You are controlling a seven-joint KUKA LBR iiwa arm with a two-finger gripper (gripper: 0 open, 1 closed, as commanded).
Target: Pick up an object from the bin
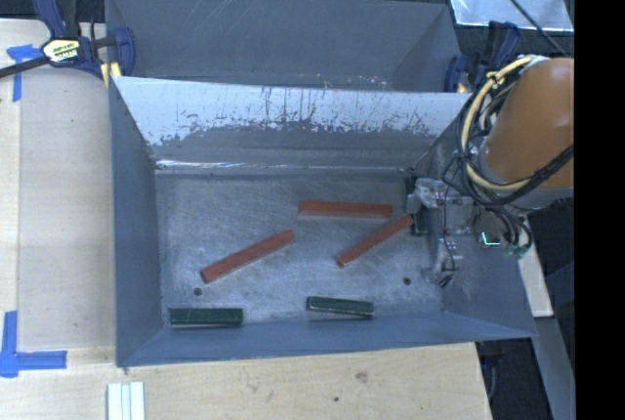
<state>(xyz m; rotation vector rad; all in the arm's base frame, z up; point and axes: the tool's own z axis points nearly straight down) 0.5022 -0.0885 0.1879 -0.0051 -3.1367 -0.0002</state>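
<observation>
My gripper (446, 259) hangs low at the right end of the bin, close to the right wall. Just left of it lies a reddish-brown stick (374, 241), slanted, with its upper right end next to the gripper's body. A second reddish-brown stick (345, 209) lies level just above that one. A dark green block (340, 308) rests near the front wall, left of and below the gripper. I see nothing held in the gripper.
A third reddish-brown stick (247, 256) lies slanted in the left half of the floor. Another dark green block (206, 316) sits in the front left corner. The arm with its orange cover and cables stands over the right rim.
</observation>
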